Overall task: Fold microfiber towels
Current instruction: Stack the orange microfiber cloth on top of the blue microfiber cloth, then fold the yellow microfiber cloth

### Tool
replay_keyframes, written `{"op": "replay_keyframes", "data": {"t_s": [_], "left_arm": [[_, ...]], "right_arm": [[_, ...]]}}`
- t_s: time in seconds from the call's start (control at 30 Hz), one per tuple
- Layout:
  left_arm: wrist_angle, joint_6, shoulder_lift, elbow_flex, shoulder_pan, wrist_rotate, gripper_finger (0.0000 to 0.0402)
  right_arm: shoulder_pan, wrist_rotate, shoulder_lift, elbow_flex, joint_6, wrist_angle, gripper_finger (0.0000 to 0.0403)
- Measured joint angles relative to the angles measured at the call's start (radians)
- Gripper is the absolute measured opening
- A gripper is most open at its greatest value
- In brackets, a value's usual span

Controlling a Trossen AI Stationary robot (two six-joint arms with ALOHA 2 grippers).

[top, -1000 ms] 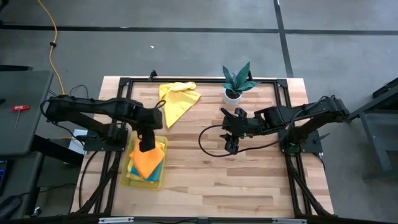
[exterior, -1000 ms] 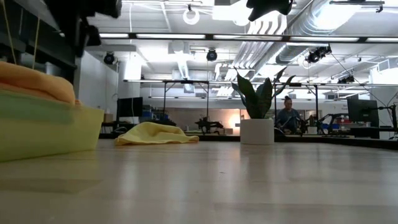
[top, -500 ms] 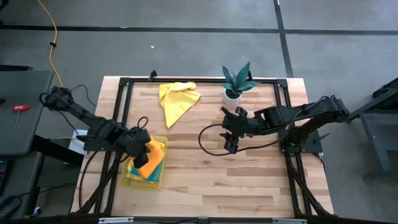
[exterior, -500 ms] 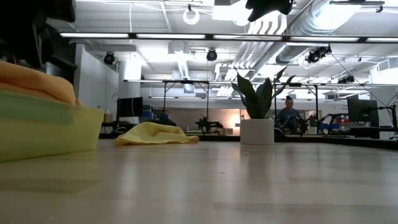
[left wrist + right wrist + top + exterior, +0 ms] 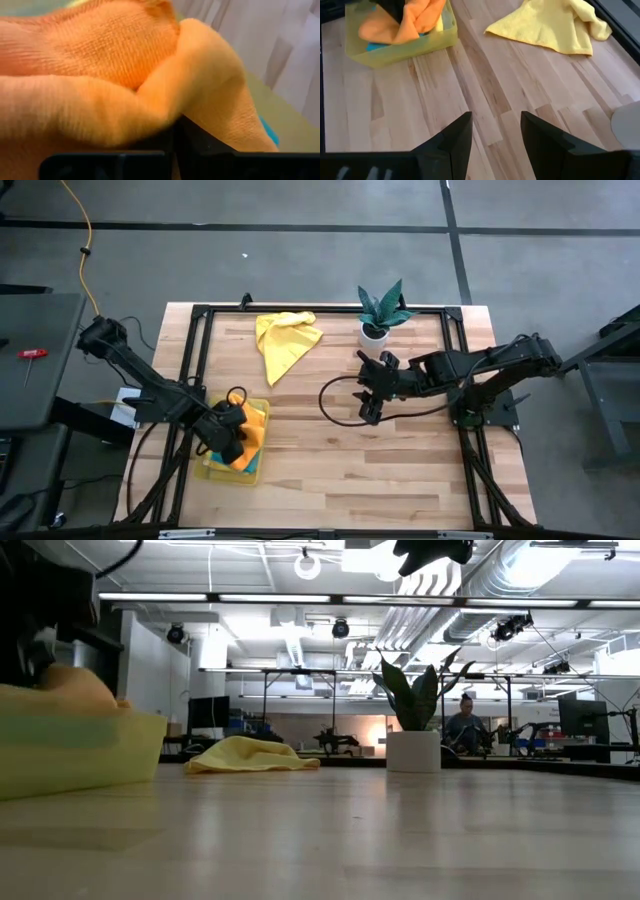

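The left gripper (image 5: pixel 233 442) sits down in the translucent yellow tray (image 5: pixel 214 469) at the near left of the table, its fingers pressed together on a fold of the orange towel (image 5: pixel 100 90); the left wrist view shows cloth bunched up above the shut fingers. Teal cloth (image 5: pixel 376 46) shows beneath the orange one in the tray. A loose yellow towel (image 5: pixel 283 340) lies crumpled at the far side of the table, left of the potted plant (image 5: pixel 381 310). The right gripper (image 5: pixel 371 392) hovers over the table's middle, fingers spread and holding nothing.

Judged step: arranging the orange towel in the tray. To do it well, the pinch should hold one layer only, move gently so the lower cloths and the light tray stay put, then open and leave the towel in the tray
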Motion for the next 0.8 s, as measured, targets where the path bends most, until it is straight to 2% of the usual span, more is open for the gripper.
{"op": "replay_keyframes", "data": {"t_s": [0.13, 0.3, 0.4, 0.6, 0.8], "left_arm": [[0.114, 0.004, 0.062, -0.046, 0.017, 0.025, 0.0000], [0.141, 0.018, 0.123, -0.045, 0.027, 0.033, 0.0000], [0.131, 0.050, 0.126, -0.037, 0.036, 0.076, 0.0000], [-0.131, 0.122, 0.034, 0.091, 0.049, 0.143, 0.0000], [-0.472, 0.238, -0.082, 0.319, 0.083, 0.055, 0.0000]], "right_arm": [[0.000, 0.000, 0.000, 0.000, 0.002, 0.000, 0.0161], [0.000, -0.001, 0.000, 0.000, 0.021, 0.000, 0.0161], [0.000, -0.002, 0.000, 0.000, 0.021, 0.000, 0.0161], [0.000, -0.002, 0.000, 0.000, 0.020, 0.001, 0.0161], [0.000, -0.002, 0.000, 0.000, 0.018, 0.008, 0.0161]]}}
